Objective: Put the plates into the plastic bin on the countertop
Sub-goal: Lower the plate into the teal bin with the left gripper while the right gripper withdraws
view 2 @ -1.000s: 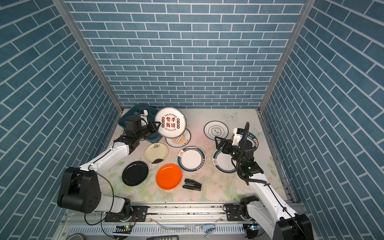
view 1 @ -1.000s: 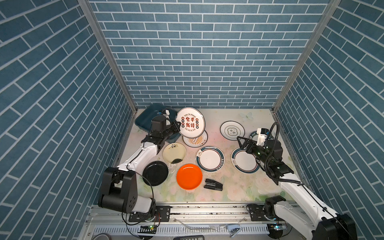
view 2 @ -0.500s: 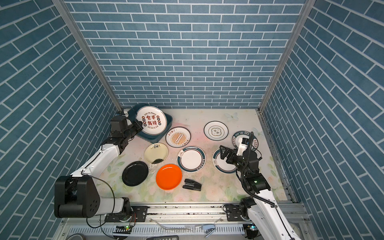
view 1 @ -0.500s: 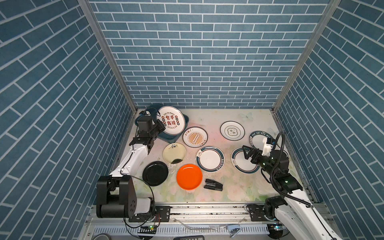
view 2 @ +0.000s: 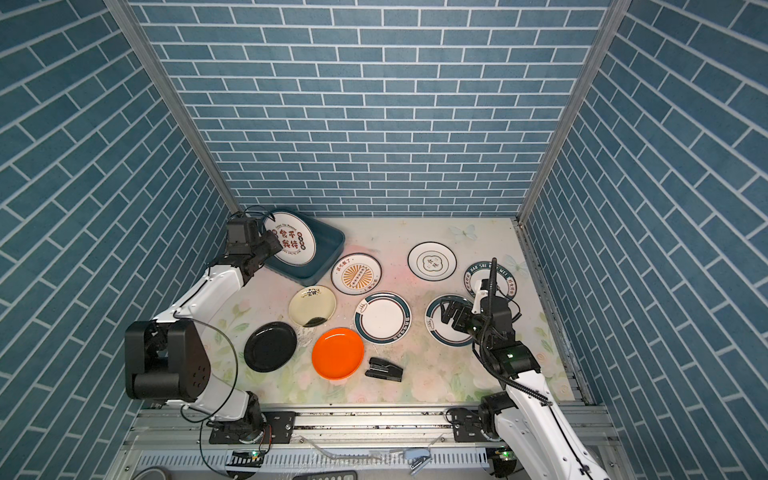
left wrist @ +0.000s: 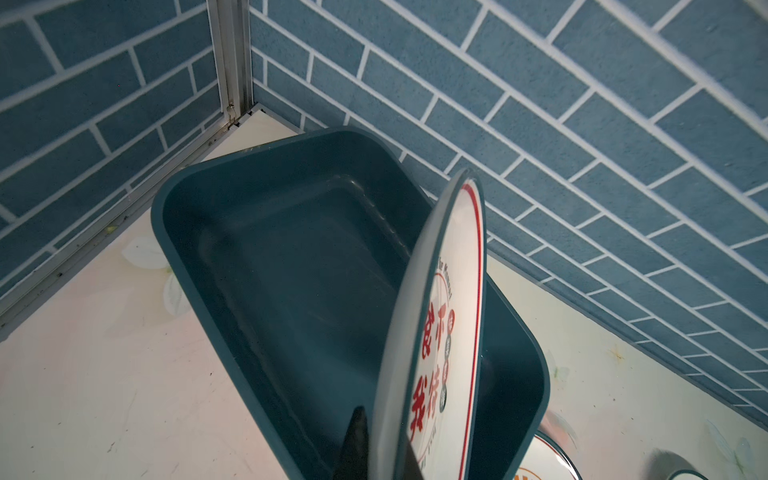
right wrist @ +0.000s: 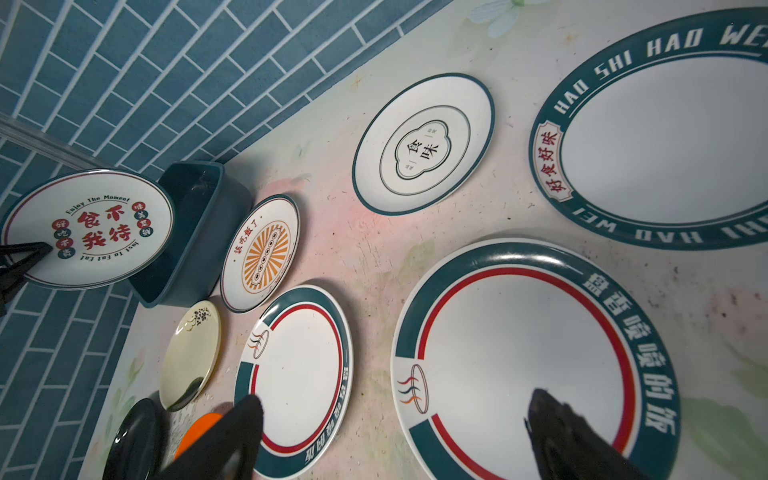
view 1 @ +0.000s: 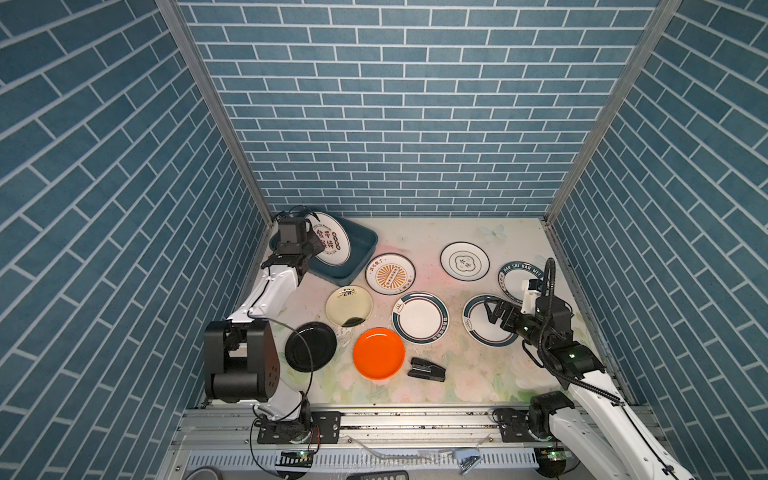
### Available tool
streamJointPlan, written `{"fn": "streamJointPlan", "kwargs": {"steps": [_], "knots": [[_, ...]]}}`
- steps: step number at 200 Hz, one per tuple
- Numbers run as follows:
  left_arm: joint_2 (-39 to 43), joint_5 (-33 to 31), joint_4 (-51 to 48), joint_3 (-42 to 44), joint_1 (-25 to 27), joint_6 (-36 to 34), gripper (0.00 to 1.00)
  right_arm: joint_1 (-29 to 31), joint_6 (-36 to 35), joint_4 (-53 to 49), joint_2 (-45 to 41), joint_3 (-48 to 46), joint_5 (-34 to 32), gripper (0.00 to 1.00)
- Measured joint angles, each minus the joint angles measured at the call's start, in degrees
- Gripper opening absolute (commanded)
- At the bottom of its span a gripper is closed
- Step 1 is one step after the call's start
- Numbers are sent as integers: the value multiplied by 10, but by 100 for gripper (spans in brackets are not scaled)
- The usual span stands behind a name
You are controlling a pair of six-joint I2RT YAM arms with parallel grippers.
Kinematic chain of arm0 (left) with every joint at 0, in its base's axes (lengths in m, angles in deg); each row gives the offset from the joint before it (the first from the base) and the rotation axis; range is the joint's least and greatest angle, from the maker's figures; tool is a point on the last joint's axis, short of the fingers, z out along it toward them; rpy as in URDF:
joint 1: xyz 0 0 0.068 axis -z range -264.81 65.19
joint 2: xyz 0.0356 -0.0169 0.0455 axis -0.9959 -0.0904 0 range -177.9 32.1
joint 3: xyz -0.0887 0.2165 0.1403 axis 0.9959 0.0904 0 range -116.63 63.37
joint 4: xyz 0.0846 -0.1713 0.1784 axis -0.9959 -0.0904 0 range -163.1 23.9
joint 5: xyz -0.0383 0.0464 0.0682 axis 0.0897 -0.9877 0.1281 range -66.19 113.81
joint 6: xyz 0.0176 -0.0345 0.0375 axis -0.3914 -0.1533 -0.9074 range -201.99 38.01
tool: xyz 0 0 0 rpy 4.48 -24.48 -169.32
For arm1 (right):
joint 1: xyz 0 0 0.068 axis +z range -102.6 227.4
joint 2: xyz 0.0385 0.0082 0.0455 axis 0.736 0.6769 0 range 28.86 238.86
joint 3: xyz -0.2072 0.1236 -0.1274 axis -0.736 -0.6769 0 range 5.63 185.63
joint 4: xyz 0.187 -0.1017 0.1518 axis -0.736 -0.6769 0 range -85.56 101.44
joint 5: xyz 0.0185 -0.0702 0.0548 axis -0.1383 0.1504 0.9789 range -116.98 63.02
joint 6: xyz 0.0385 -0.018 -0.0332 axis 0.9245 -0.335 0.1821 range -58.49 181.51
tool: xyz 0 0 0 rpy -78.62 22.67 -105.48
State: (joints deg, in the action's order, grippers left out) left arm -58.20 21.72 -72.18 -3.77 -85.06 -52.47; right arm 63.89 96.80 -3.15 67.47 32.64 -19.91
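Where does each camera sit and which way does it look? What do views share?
Both top views: high behind the robot, looking down on the countertop; left arm and right arm show.
Left wrist: faces the plastic bin; the left gripper shows, shut on the red-lettered plate.
Right wrist: low over a teal-rimmed plate; the open right gripper shows.
Shared: all views show that plate.

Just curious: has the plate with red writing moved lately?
Yes. The red-lettered plate has swung left, from over the sunburst plate to over the plastic bin.
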Motion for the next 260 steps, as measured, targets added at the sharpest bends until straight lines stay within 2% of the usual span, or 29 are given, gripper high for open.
{"fn": "streamJointPlan", "kwargs": {"steps": [53,94,132,168,174,188,191,207,212,260], "knots": [[-97,8,-38,-68,-17,-8,0,0,-13,-48,-43,2,-35,99],[-176,63,-58,-132,-48,11,0,0,-22,-78,-83,2,-57,99],[-220,102,-69,-171,-62,24,0,0,-24,-101,-84,2,-72,99],[-221,117,-71,-172,-61,22,23,0,-24,-109,-72,2,-78,99],[-221,122,-71,-173,-61,17,30,0,-23,-109,-69,2,-79,99],[-221,131,-67,-174,-61,9,49,0,-23,-110,-63,2,-79,99],[-221,135,-65,-174,-61,2,58,0,-23,-110,-61,2,-78,99],[-220,141,-56,-174,-61,-4,85,0,-23,-113,-54,6,-76,99],[-219,142,-54,-174,-61,-10,98,0,-23,-114,-51,9,-75,99],[-188,137,-50,-173,-60,-20,100,0,-23,-131,-31,44,-75,99]]}}
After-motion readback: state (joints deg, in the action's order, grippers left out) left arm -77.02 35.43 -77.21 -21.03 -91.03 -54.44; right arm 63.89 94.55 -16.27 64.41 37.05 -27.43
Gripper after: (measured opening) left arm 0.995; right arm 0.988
